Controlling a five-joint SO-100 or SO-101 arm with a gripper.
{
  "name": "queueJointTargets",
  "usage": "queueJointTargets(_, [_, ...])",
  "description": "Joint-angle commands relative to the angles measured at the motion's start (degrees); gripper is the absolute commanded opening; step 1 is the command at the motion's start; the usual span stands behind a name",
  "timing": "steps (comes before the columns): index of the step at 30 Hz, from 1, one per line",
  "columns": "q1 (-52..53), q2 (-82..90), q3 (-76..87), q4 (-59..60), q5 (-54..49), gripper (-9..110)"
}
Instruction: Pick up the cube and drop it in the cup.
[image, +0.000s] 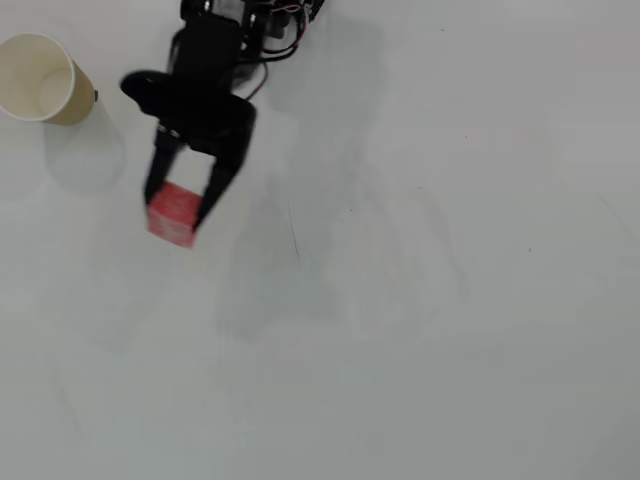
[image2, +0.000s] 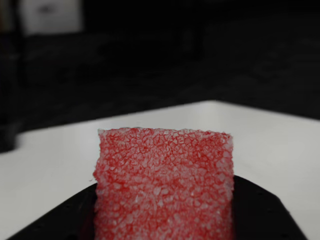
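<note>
The cube (image: 173, 212) is a small red-pink spongy block. My black gripper (image: 178, 208) reaches down from the top of the overhead view and is shut on it, one finger on each side. In the wrist view the cube (image2: 164, 185) fills the lower middle, resting against a black finger (image2: 265, 212). The cup (image: 40, 78) is a cream-white paper cup with a tan outer wall at the top left of the overhead view, to the upper left of my gripper. It looks empty.
The white table (image: 420, 300) stretches to the right and below in the overhead view. The arm's base and wires (image: 270, 20) sit at the top edge. In the wrist view the table's far edge (image2: 210, 102) meets a dark background.
</note>
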Motion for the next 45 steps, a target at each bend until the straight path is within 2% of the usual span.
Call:
queueJointTargets(1, [5.8,4.0,-2.7,0.0,-0.6,6])
queueJointTargets(8, [15.4,5.6,-3.3,0.5,-0.6,6])
queueJointTargets(24, [33.8,7.6,-10.5,14.7,-0.6,4])
queueJointTargets(38, [39.5,10.2,-13.6,19.8,-0.6,3])
queueJointTargets(45, [41.0,5.7,-16.8,23.1,-0.6,3])
